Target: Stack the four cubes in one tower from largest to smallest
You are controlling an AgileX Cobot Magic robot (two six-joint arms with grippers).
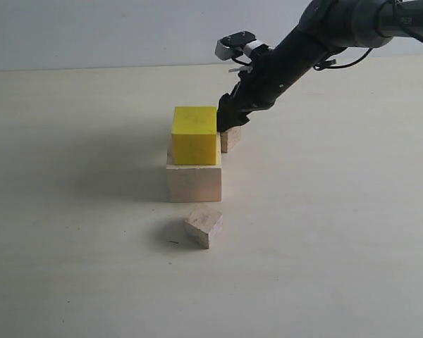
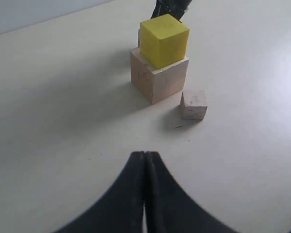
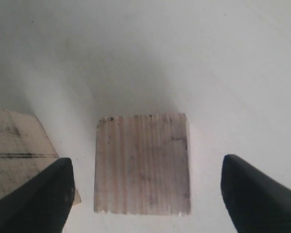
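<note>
Yellow cube (image 1: 194, 135) sits on large pale cube (image 1: 194, 183), mid surface (image 1: 338, 246). Right tool (image 1: 230, 123), spread, straddles rear small cube (image 1: 230, 139) toward the far edge. Front small cube (image 1: 203, 225) lies toward the near edge. Left tool (image 2: 145, 165) is pressed together.

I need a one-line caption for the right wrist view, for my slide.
Right gripper, open, with one finger on either side of a small wooden cube beside the large wooden cube.
</note>
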